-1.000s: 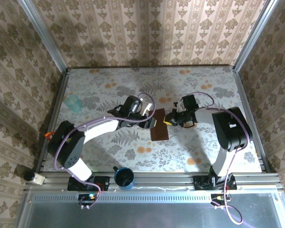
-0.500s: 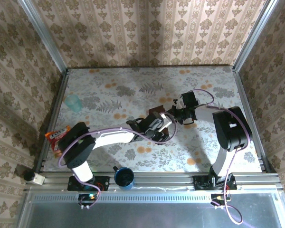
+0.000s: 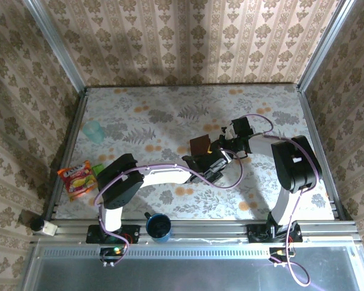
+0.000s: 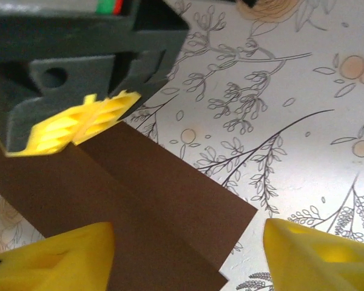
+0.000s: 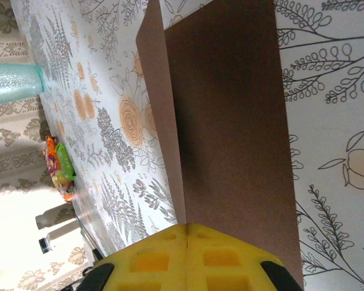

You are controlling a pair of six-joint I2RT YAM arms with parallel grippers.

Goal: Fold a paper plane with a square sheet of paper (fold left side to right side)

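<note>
Apart from the sheet (image 3: pixel 199 144), blue cup (image 3: pixel 151 230) looks dark.

Thin matt reddish-brown paper in the sheet (image 4: pixel 170 200), smooth apart from one crease. Ribbed yellow rubbery pads (image 5: pixel 188 260). Glossy orange snack packet (image 3: pixel 77 180). Translucent plastic cup (image 3: pixel 94 130). Bare metal frame (image 3: pixel 218 229).

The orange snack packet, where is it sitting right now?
In the top view, the orange snack packet lies at the left edge of the table, nearer the arms' bases than the pale teal cup.
</note>
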